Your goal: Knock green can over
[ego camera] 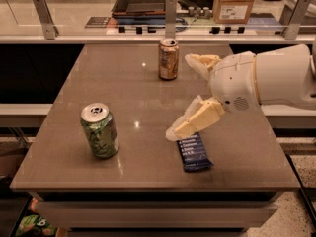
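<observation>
The green can [100, 130] stands upright near the front left of the brown table [123, 93], with a green and white body and a silver top. My gripper [182, 95] reaches in from the right on a white arm. Its two cream fingers [195, 120] are spread wide apart, open and empty. The lower finger hangs over the top end of a dark blue snack packet [194, 152]. The gripper is well to the right of the green can and apart from it.
A tan-and-brown can [168, 59] stands upright at the back centre of the table. Behind the table runs a counter with metal posts [171, 15], a dark tray [140, 3] and a cardboard box [234, 3].
</observation>
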